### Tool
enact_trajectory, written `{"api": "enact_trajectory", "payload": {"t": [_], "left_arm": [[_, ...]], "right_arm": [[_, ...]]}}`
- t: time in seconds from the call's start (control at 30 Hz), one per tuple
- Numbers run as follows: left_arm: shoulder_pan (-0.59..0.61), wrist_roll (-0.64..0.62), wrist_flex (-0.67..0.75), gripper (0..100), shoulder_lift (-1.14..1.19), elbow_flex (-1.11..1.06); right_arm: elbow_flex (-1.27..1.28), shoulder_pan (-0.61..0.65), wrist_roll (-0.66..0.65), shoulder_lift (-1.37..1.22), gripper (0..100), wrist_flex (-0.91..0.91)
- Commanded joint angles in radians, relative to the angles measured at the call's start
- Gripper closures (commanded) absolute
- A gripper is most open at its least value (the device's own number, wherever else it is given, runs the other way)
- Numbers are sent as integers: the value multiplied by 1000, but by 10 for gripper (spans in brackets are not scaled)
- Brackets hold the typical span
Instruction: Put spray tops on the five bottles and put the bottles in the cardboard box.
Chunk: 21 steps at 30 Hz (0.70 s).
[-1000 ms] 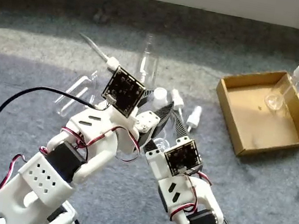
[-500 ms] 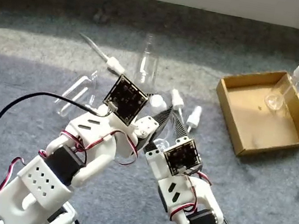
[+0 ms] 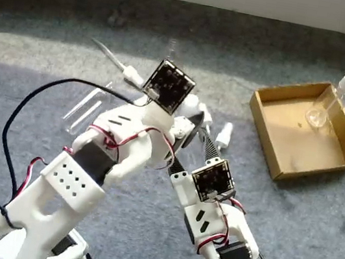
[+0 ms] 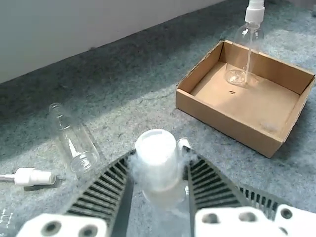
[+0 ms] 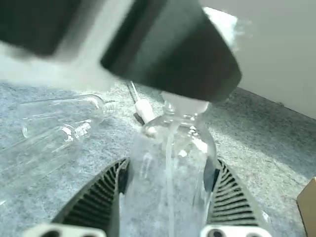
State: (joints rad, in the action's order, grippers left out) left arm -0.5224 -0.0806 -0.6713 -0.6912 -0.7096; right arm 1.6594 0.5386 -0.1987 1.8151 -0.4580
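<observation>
Bottle (image 5: 168,153): mid-bench, neck up; we are clamping it in the right hand (image 5: 165,197). Top (image 4: 156,160): we are gripping it in the left hand (image 4: 158,187), directly over that neck, axes roughly aligned.

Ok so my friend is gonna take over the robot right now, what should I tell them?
Left end effector: shut on a spray top, held at the neck of the bottle in the other arm. I cannot tell if it is seated.
Right end effector: shut on a clear bottle.
Done: one capped bottle sits in the cardboard box.
Around: empty bottles and loose spray tops lie on the carpet.
Left: finish this top, box that bottle, then cap and box the rest.
</observation>
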Motion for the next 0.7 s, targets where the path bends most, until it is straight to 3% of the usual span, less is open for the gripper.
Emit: {"api": "enact_trajectory", "payload": {"t": [0.0,0.27,0.67], "left_arm": [[2,11,-110,992,73,142],[2,5,-161,992,73,147],[8,-210,-161,992,71,196]], "right_arm": [[2,1,0,25,889,25],[2,-2,0,25,889,25],[-1,-4,9,25,889,90]]}}
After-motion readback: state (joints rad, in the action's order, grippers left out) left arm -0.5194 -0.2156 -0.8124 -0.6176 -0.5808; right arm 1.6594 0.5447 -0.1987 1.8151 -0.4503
